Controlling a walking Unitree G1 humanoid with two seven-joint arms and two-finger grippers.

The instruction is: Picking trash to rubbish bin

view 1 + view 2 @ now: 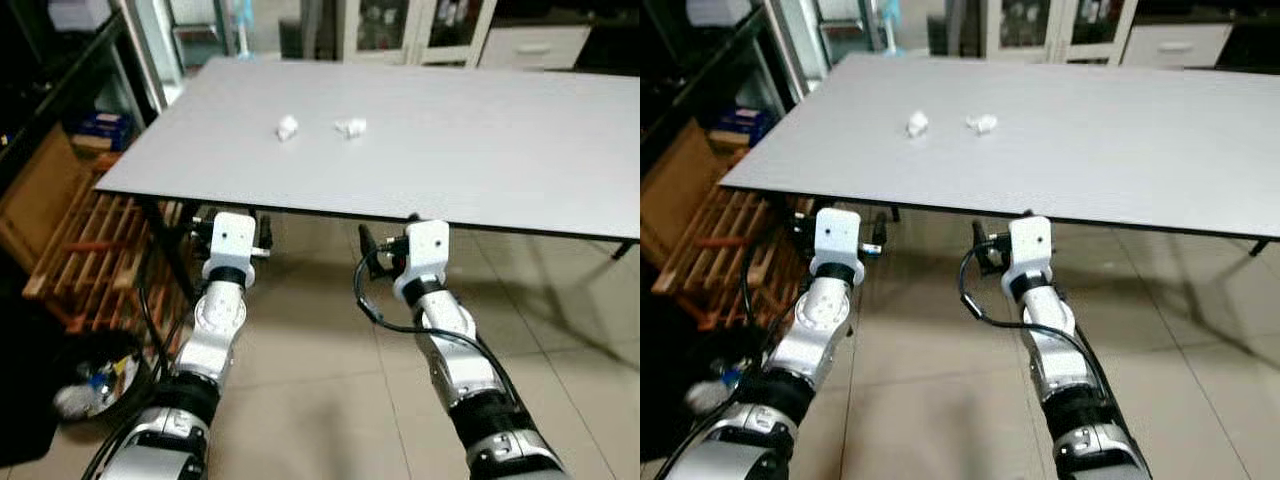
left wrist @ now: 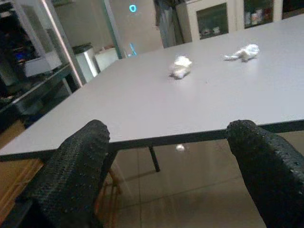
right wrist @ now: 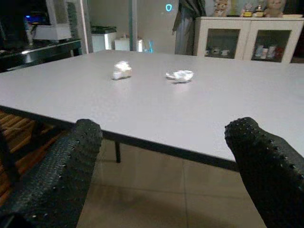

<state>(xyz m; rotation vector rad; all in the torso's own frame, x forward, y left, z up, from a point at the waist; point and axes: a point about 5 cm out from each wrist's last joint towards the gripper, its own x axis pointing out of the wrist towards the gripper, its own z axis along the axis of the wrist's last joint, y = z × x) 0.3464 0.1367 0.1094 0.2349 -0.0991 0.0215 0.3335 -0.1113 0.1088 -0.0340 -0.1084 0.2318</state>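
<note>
- Trash sits on the grey table [image 1: 480, 150]: two crumpled white wads side by side, well in from the near edge. The left wad [image 1: 287, 127] is a compact lump; the right wad [image 1: 351, 127] is flatter and stretched roughly across your view.
- Your left gripper [image 2: 166, 156] hangs just short of the table's near edge, at about the height of the tabletop, fingers spread wide with nothing between them.
- Your right gripper [image 3: 164, 161] is in the same posture at the same edge, also spread wide and empty.
- Both wads lie ahead of the jaws and further onto the table, well apart from either gripper. In the head views the left wad lies nearly straight ahead of the left arm; the right wad lies between the two arms, somewhat nearer the right one.
- You likely need to lift over the edge and reach forward; taking one wad per arm looks sensible.
- A dark bin [image 1: 95, 385] with litter in it stands on the floor to your left, beside a wooden rack [image 1: 85, 245], so the left arm seems better placed to drop.
</note>
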